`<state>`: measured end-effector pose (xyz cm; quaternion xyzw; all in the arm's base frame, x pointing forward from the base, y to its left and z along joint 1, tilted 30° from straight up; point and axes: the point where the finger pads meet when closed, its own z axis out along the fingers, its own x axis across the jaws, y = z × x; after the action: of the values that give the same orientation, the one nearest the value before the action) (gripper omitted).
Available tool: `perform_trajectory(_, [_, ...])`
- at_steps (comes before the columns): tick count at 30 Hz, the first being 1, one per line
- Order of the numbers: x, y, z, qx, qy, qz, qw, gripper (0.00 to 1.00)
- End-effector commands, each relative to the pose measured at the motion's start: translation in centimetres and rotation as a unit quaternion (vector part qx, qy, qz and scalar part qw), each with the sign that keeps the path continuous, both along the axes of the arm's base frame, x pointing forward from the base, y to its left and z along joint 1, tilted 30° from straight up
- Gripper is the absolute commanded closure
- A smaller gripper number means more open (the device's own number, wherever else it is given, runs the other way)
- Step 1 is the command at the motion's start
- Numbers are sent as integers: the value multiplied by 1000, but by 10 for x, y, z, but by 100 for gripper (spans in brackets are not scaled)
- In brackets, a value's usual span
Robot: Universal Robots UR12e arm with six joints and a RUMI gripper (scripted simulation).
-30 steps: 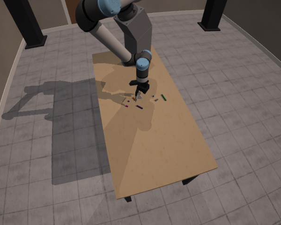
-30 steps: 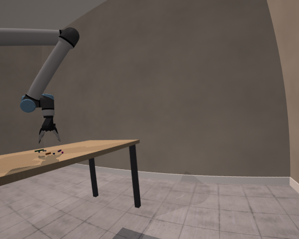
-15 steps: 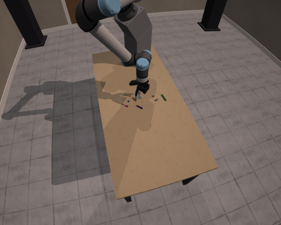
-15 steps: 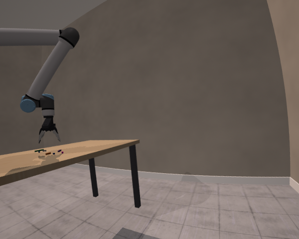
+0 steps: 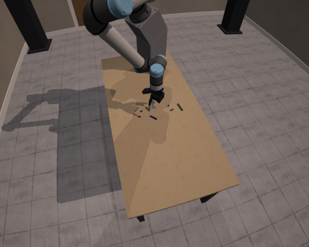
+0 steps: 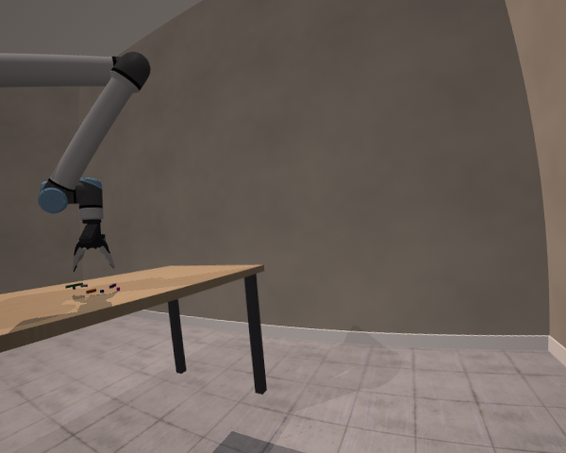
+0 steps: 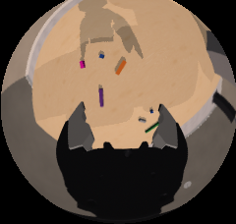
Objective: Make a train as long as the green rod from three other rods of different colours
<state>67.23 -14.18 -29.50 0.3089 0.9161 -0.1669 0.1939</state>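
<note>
Several small rods lie apart on the wooden table. The green rod (image 5: 179, 106) (image 7: 151, 128) lies at the right of the group, with a grey rod (image 5: 171, 109) (image 7: 142, 119) and a blue rod (image 5: 167, 105) (image 7: 151, 110) close beside it. The purple rod (image 5: 153, 117) (image 7: 101, 96), the orange rod (image 5: 147, 108) (image 7: 120, 66), the magenta rod (image 5: 139, 116) (image 7: 83, 64) and a second blue rod (image 5: 141, 110) (image 7: 101, 55) lie to the left. My gripper (image 5: 152, 105) (image 6: 92, 258) (image 7: 122, 102) hangs open and empty well above the table, over the middle of the group.
The rods sit in the far half of the table (image 5: 159, 138). The table's long edges are close on both sides of the group. Black pillars (image 5: 27, 26) stand on the floor beyond the table.
</note>
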Motion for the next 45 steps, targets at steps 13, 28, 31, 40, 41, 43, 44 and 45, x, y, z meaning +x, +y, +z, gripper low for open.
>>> perform_trajectory(13, [0,0,0,0,0,0,1000,0])
perform_trajectory(28, [0,0,0,0,0,0,1000,0])
perform_trajectory(31, [0,0,0,0,0,0,1000,0])
perform_trajectory(40, [0,0,0,0,0,1,1000,0])
perform_trajectory(41, [0,0,0,0,0,1,1000,0])
perform_trajectory(43, [0,0,0,-1,1,3,1000,0])
perform_trajectory(44, [0,0,1,-1,2,4,1000,0])
perform_trajectory(45, [0,0,1,-2,3,7,1000,0])
